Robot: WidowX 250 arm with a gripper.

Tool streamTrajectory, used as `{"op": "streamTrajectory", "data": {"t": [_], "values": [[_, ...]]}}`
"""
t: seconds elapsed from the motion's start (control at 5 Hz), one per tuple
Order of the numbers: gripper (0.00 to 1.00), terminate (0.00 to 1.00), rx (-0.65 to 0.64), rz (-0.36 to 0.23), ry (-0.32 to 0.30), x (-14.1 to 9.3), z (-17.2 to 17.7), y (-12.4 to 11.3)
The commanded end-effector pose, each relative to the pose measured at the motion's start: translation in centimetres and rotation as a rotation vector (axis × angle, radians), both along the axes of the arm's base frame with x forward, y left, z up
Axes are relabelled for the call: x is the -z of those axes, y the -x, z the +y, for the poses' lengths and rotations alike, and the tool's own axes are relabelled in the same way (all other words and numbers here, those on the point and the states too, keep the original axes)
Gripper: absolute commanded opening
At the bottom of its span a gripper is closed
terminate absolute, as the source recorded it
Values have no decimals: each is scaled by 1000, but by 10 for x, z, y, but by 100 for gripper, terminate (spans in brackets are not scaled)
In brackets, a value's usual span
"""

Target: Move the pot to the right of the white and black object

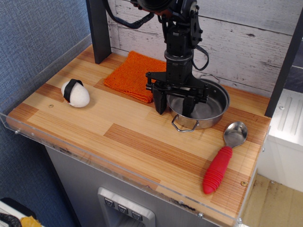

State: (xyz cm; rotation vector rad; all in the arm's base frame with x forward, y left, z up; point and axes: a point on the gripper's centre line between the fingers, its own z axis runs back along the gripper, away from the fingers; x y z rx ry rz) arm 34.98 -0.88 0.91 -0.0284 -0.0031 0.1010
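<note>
The pot (211, 107), a shallow shiny steel pan with wire loop handles, sits at the back right of the wooden table. The white and black object (75, 92) lies far to its left, near the left edge. My gripper (175, 105) hangs straight down over the pot's left side. Its jaws are apart and straddle the rim: one finger (161, 101) is outside the pot, the other (189, 105) inside the bowl. I cannot see the fingers pressing on the rim.
An orange cloth (134, 75) lies at the back, just left of the pot. A red-handled metal spoon (221, 161) lies at the front right. A black post (98, 31) stands at the back left. A clear plastic lip runs along the table's front and left edges.
</note>
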Motion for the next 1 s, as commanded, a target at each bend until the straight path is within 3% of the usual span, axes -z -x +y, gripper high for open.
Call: {"op": "streamTrajectory", "data": {"t": [0.0,0.2,0.4,0.6,0.8], "values": [[0,0,43,-54,2,-22,1,1],[0,0,60,-85,38,-50,3,4],[0,0,33,-153,114,-88,9,12],[0,0,-1,-202,162,-121,26,38],[0,0,-48,-184,137,-124,54,58]]}}
